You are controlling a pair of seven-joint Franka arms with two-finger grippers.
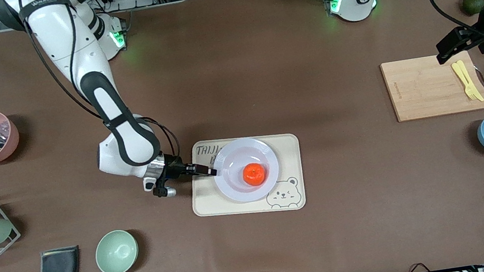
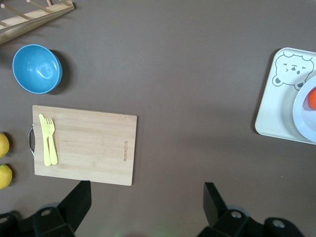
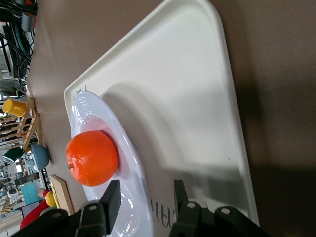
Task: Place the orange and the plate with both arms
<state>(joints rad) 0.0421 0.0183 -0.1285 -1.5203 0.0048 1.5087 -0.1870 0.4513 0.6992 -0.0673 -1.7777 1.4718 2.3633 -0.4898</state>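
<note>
Right wrist view: the right gripper (image 3: 143,200) is seen with its fingers straddling the rim of the plate (image 3: 106,143), half open around it. The plate rests on the bear tray (image 1: 286,148) with the orange (image 1: 254,174) in its well. The left gripper (image 2: 145,197) hangs fully open, waiting, over bare table near the cutting board (image 2: 94,145). Placement appears done; the next move calls for a level retreat.
</note>
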